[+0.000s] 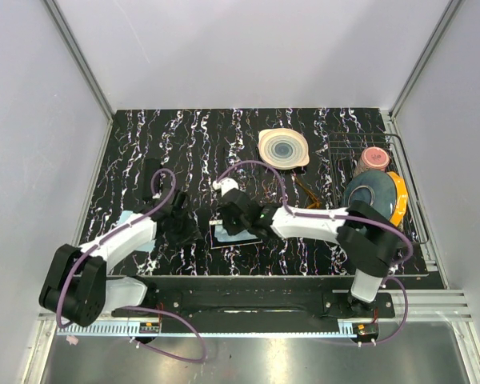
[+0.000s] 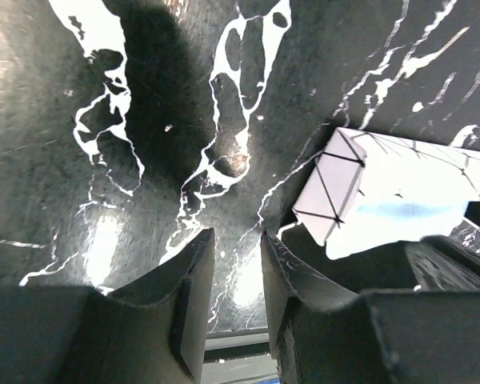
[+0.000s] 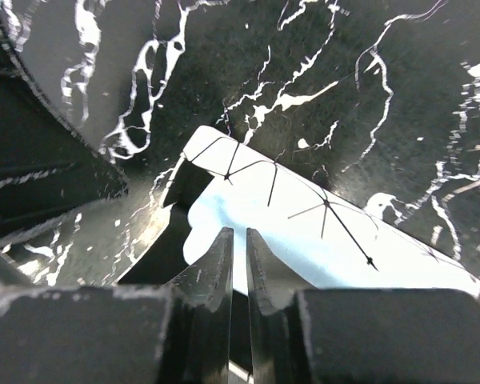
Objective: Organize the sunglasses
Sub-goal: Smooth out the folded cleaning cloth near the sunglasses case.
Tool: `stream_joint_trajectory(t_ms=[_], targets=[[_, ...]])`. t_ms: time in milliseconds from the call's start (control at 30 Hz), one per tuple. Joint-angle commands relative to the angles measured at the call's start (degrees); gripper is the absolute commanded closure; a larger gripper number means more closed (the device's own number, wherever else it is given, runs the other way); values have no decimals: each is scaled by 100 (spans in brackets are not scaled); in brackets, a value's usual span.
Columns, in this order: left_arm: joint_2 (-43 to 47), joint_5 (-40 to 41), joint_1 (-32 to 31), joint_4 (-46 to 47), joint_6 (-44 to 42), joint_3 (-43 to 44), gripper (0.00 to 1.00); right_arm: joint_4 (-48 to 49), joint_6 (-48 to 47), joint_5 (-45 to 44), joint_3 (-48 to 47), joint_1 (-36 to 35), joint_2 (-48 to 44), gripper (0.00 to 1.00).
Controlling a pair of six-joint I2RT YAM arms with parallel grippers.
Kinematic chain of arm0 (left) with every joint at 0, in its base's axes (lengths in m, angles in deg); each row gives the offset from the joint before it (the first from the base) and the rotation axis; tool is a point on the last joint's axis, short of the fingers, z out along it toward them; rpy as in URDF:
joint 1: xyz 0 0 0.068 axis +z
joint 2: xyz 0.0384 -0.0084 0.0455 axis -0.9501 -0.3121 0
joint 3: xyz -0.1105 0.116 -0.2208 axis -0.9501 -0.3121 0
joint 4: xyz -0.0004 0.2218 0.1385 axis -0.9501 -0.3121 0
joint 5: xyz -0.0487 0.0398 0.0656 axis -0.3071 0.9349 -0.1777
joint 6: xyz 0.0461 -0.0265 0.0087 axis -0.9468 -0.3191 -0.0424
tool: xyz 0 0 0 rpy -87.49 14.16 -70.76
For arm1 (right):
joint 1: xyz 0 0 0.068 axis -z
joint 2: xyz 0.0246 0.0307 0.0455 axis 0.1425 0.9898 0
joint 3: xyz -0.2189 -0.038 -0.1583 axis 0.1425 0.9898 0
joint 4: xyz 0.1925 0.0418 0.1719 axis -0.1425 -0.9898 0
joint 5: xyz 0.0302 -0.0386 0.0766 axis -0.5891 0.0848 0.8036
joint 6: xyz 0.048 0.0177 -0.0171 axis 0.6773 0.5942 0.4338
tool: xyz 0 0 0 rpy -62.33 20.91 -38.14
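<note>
Both jaws barely parted, empty: right gripper point(image 3: 238, 236) over the white oblong box point(image 3: 304, 232), left gripper point(image 2: 236, 240) beside it. Amber translucent sunglasses point(image 1: 309, 192) lie well apart near the cream round plate point(image 1: 283, 149); reach there, open wider

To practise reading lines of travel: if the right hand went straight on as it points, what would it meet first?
Probably the white oblong box, lying on the black white-veined tabletop just ahead of the right hand; depth is unclear.

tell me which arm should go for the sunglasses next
likely right: the sunglasses lie on its side, close to that arm, while the left gripper sits beyond the white box, farther away
</note>
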Motion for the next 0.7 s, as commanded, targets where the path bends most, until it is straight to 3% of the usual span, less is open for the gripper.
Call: stream_joint_trajectory(t_ms=[0,233,433,667], targets=[[651,481,-11,-455,-212,576,65,-652,-113,-295,-61,-15,-861,83],[917,218,-125,61,-467,884,65,-961,27,-208,193,72,-976,84],[443,-29,-633,598,-669,1077,66,-1005,168,-15,282,309,-819,85],[-340,278,-977,854,-705,1210,68,-830,72,135,264,477,-389,90]])
